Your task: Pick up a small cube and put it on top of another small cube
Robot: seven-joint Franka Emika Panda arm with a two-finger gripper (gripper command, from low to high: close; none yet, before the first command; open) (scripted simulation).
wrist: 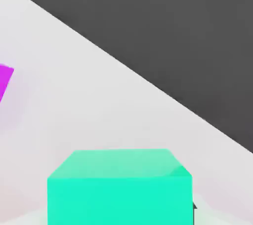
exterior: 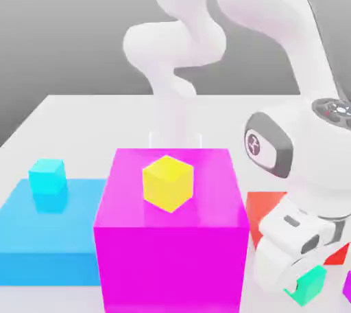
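Teal cube [exterior: 310, 284] near, low at exterior view's right, under gripper [exterior: 301, 274]; cannot tell whether clamped. Yellow cube [exterior: 168, 182] waits atop magenta block [exterior: 171, 250]. Advice: confirm firm centred grip, lift straight, clear block edge, then travel left.

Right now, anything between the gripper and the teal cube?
Nothing visible does. In the exterior view the gripper is down at the teal cube, low at that view's right. The hand view has the cube right in front on bare table.
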